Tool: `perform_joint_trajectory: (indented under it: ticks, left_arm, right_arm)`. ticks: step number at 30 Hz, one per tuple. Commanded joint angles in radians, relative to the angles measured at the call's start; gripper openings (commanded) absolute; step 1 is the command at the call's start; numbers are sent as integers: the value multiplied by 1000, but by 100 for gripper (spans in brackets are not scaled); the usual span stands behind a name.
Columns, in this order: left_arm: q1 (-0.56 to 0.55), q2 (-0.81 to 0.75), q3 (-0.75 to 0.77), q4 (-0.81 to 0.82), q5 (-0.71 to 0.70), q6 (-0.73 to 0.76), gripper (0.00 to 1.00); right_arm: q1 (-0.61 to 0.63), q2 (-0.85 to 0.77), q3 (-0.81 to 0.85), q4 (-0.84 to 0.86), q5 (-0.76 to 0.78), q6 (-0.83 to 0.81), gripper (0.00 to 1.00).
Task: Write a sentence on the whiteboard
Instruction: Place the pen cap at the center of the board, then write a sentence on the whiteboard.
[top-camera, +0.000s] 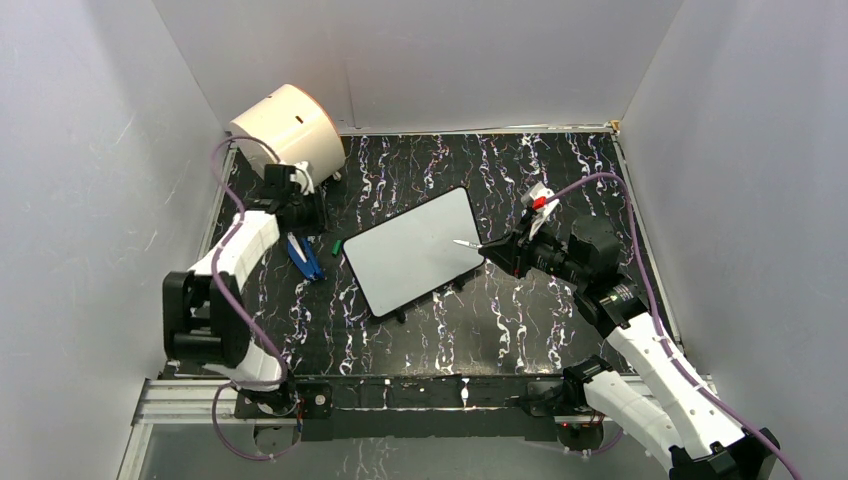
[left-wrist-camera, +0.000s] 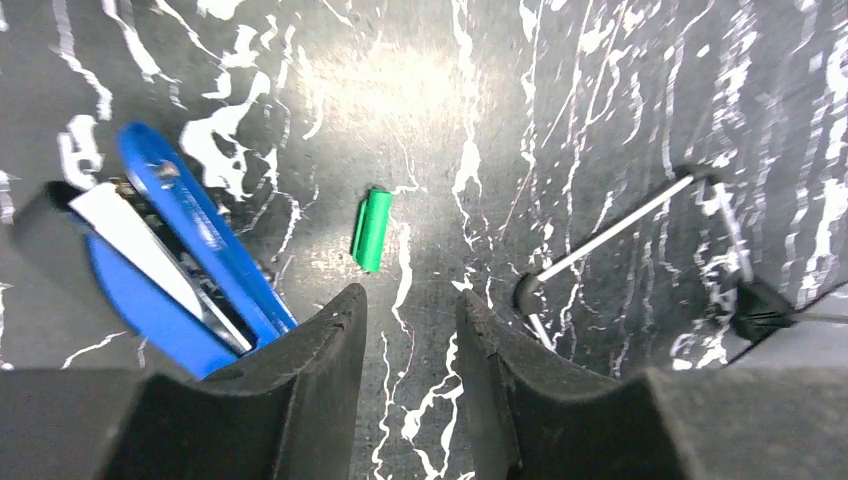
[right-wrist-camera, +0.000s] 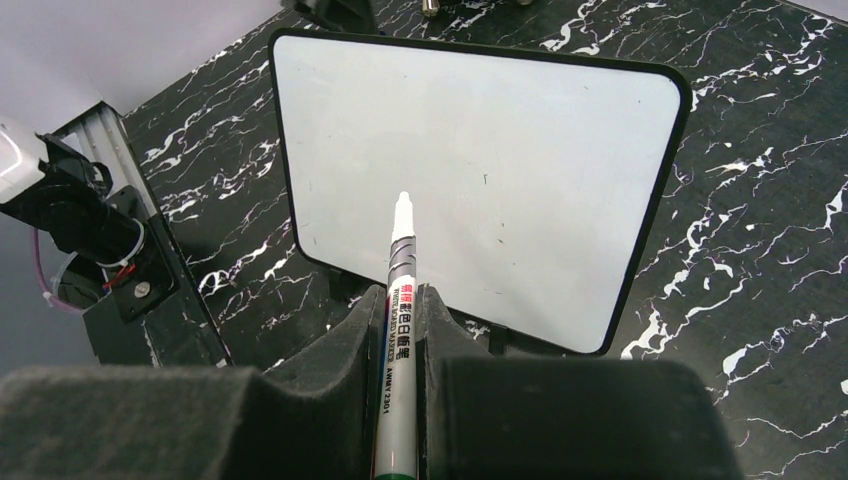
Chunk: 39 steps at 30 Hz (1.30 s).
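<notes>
The whiteboard (top-camera: 415, 250) lies slanted in the middle of the table, and its glossy face (right-wrist-camera: 480, 160) is blank; no sentence shows on it. My right gripper (top-camera: 497, 250) is shut on a white marker (right-wrist-camera: 402, 260) with its cap off. The marker's tip (top-camera: 458, 242) points over the board's right part; I cannot tell whether it touches. My left gripper (left-wrist-camera: 410, 295) is open above the table left of the board, with nothing between its fingers. A green marker cap (left-wrist-camera: 372, 230) lies just ahead of them.
A blue and white stapler (left-wrist-camera: 190, 260) lies left of the cap. A cream cylindrical drum (top-camera: 290, 125) stands at the back left corner. The board's wire foot (left-wrist-camera: 610, 225) shows right of the left gripper. Grey walls enclose the table.
</notes>
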Motion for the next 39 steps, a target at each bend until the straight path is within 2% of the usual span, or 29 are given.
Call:
perform_joint_trajectory:
  ticks: [1,6,12,17,24,29,34,39]
  left_arm:
    - [67,-149,-32,68,87,-36,38]
    - [101,-279,-80,139,196,-62,45]
    - [192,-376,-163,298,451,-128,51]
    - [206,-405,-207,422,648,-137,53]
    - [198,-358,-216,491,879,-114,52]
    - [139,-333,-211,473,948,-65,52]
    - [55,-297,-161,304,897,64,51]
    - [22,-267,-150,278,902,84,49]
  right_arm:
    - [-5,-15,4,48,-3,10,0]
    - [-2,-23,0,72,-10,16,0]
    - [7,-11,-10,96,-8,23,0]
    - [15,-6,-9,95,-5,19,0]
    - [21,-6,-6,96,-19,15,0]
    - [23,0,0,100,-37,12,0]
    - [24,8,6,101,-52,11,0]
    - [27,18,8,102,-65,11,0]
